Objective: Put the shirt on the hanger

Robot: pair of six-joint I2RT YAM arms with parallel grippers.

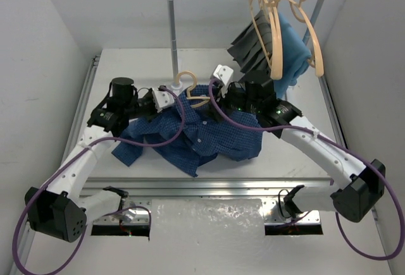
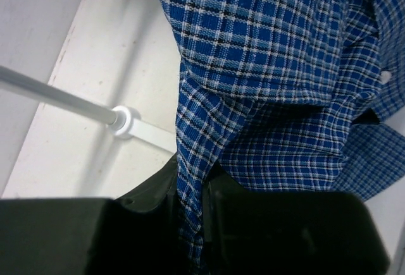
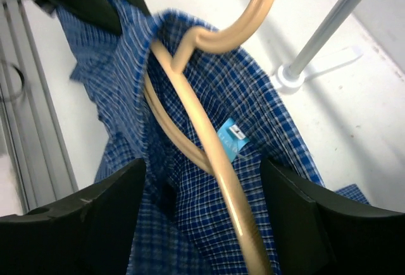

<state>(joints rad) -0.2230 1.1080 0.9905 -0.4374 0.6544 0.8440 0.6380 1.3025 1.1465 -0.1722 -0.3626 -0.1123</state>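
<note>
The dark blue checked shirt (image 1: 196, 133) lies crumpled in the middle of the table. A pale tan hanger (image 1: 190, 88) sits in its collar area, with the hook sticking out at the far side. My left gripper (image 1: 172, 102) is shut on a fold of the shirt (image 2: 266, 66), and the cloth runs up from between its fingers (image 2: 145, 224). My right gripper (image 3: 202, 186) is open over the collar. The hanger (image 3: 209, 129) passes between its fingers (image 3: 114, 205) untouched, above the shirt's pale blue neck label (image 3: 231, 139).
A white clothes rack (image 1: 172, 28) stands at the back, its foot (image 2: 124, 121) close to the shirt. Several spare tan hangers (image 1: 278, 22), a grey pleated garment (image 1: 256, 41) and a light blue garment (image 1: 294, 47) hang on its rail at the right.
</note>
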